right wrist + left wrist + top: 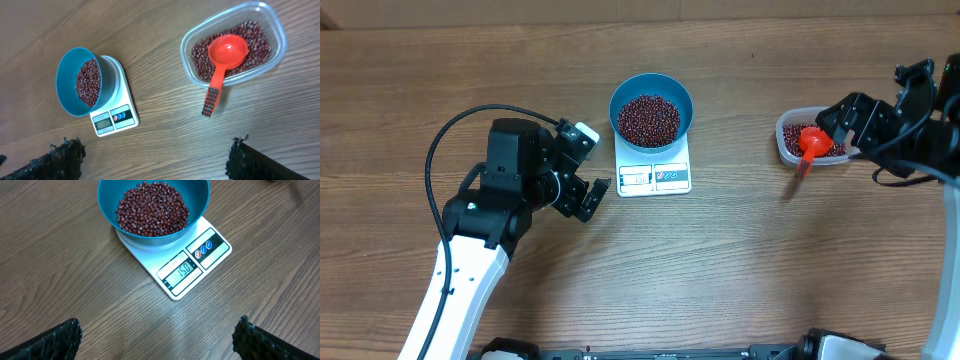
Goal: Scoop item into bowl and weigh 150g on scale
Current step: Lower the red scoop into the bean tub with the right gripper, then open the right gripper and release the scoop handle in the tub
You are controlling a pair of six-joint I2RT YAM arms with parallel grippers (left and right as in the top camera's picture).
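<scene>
Left claw (160, 342) spread wide, empty, right claw (157, 162) likewise — teal bowl (201, 200) of red beans (152, 207) on kitchen scale (150, 260), orange scoop (227, 52) in clear tub (278, 35) by table (740, 260) right edge.

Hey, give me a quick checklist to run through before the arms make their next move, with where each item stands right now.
1. Bowl seated on the scale, beans inside: ok.
2. Display reads 150: ok.
3. Display unit is grams: cannot tell, lettering too small.
4. Scoop lies in the tub, handle over the rim, touched by neither gripper: ok.
5. Right gripper open and empty: ok.
6. Left gripper open, apart from the scale: ok.
</scene>
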